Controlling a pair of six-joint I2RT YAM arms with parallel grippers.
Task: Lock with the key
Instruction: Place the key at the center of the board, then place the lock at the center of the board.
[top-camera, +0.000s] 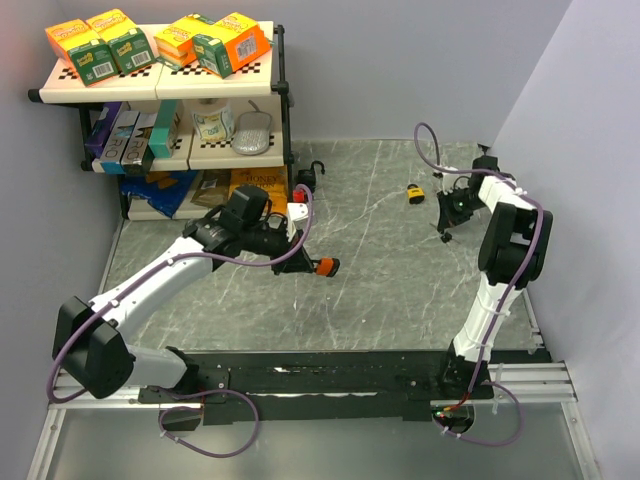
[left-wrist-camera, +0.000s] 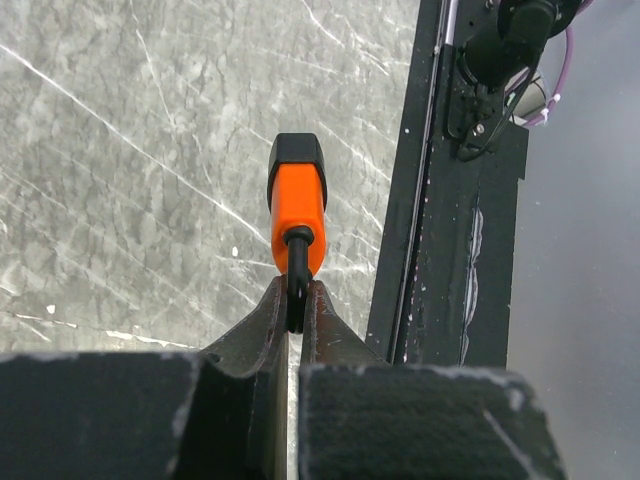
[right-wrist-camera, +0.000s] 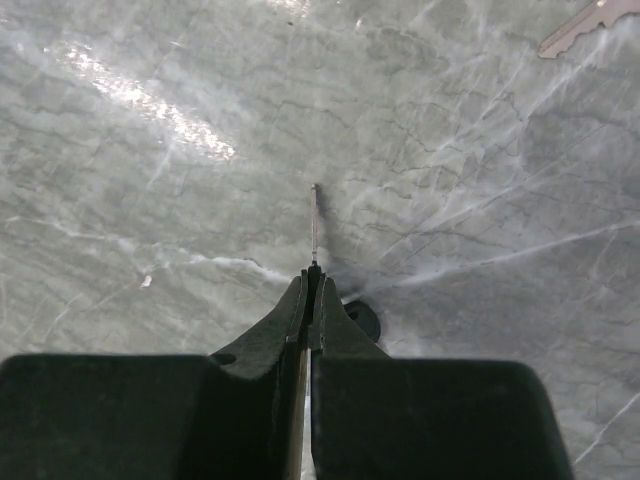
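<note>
Bottom tier of shelf, yellow box: word "HONEY" across front (only text legible in top view). Top tier, orange-and-green cartons: printing visible, too small to read. Middle tier, packages: lettering blurred. Orange padlock, left wrist view: no brand or number readable on body. Right wrist view: no text readable.

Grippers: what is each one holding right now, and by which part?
The left gripper pinches the orange padlock by its black shackle. The right gripper pinches a key by its rear end, blade sticking out.
</note>
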